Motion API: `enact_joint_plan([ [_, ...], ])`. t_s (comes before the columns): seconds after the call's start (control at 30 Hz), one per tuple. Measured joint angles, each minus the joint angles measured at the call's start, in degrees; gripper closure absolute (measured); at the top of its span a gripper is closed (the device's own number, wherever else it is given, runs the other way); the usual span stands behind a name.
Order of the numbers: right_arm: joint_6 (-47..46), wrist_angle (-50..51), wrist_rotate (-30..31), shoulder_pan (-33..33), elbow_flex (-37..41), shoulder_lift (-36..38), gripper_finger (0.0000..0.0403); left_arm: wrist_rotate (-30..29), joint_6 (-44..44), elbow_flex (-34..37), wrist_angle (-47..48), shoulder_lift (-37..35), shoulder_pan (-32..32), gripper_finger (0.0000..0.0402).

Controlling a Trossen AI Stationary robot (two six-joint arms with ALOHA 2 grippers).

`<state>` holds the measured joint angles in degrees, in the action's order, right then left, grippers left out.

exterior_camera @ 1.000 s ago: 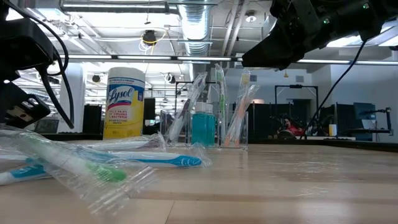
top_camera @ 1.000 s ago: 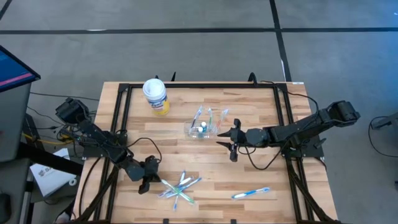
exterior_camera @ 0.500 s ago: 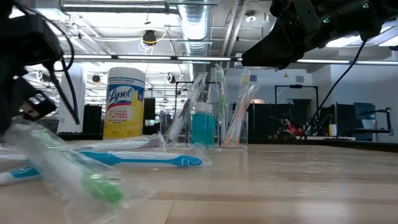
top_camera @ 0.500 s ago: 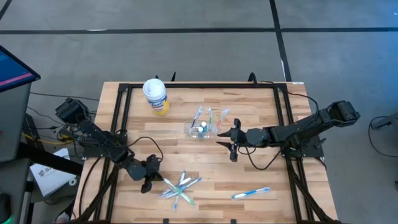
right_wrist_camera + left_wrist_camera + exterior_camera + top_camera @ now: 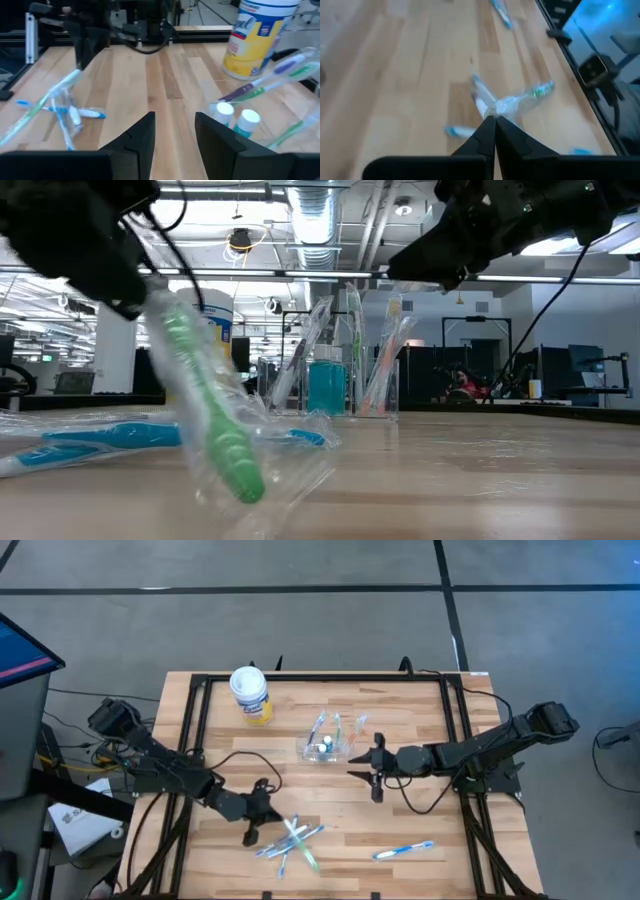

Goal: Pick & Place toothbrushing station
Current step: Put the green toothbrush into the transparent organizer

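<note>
A green toothbrush (image 5: pixel 205 405) in a clear wrapper hangs slanting from my shut left gripper (image 5: pixel 492 120), which is over the table's near left part (image 5: pixel 262 824). Under it lies a small pile of wrapped toothbrushes (image 5: pixel 295 838). At mid-table the clear cup (image 5: pixel 325 748) stands upright. It holds small teal bottles with white caps and several toothbrushes (image 5: pixel 265 80) that lean on its rim. My right gripper (image 5: pixel 174 135) hovers open just right of the cup (image 5: pixel 365 766), with nothing between its fingers. My left gripper pinches the clear wrapper at the toothbrush's upper end (image 5: pixel 501 107) between its two fingers. The fingers slant down from the table's left. The toothbrush hangs tilted, its green end (image 5: pixel 243 480) lowest. I cannot tell whether that end touches the table.
A white tub with a yellow label (image 5: pixel 250 695) stands at the far left of the table. One blue toothbrush (image 5: pixel 403 851) lies alone near the front right. Black frame rails (image 5: pixel 195 720) run along the table's sides. Bare wood lies between the cup and the pile.
My left gripper has risen and gone toward the table's right, rolling as it went. It stays shut on the green toothbrush's wrapper. The toothbrush lay flat on the pile. Its held end has come up, and it now slants steeply. The right arm has kept still.
</note>
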<state>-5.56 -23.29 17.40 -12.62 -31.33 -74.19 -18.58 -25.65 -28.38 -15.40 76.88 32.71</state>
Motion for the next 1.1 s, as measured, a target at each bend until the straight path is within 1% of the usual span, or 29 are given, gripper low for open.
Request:
enact_joint_plan([
  [0.13, -0.86, -0.96, -1.57, 0.00, 0.00, 0.00, 0.0274, -1.05, 3.85, -2.60, -0.04, 0.00, -1.60, 0.0401],
  [0.23, -1.96, -2.75, -4.82, 0.04, 0.00, 0.00, 0.0274, -1.98, 7.28, -4.77, -0.03, 0.00, -2.48, 0.0401],
  [0.33, -2.13, -4.10, -8.58, 0.03, 0.00, 0.00, 0.0274, -4.08, 11.12, -7.18, -0.11, 0.00, -2.89, 0.0401],
  [0.4, -3.33, -4.66, -9.88, 0.00, 0.00, -0.04, 0.0274, -5.79, 13.78, -8.70, -0.16, 0.00, -3.14, 0.0401],
  [0.5, -4.92, -5.03, -10.16, 0.00, 0.00, -0.11, 0.0274, -8.19, 17.69, -10.93, -0.41, 0.00, -3.59, 0.0401],
  [0.73, -5.03, -6.75, -12.03, 0.00, 0.00, -0.11, 0.0274, -9.56, 24.19, -15.07, -1.69, 0.00, -5.37, 0.0401],
  [1.0, -5.03, -9.11, -13.10, 0.00, 0.00, -0.13, 0.0274, -9.67, 29.39, -18.42, -3.28, 0.00, -8.92, 0.0401],
  [1.1, -5.03, -9.21, -13.10, 0.00, 0.00, -0.15, 0.0274, -8.74, 30.40, -18.63, -6.11, 0.27, -10.61, 0.0401],
])
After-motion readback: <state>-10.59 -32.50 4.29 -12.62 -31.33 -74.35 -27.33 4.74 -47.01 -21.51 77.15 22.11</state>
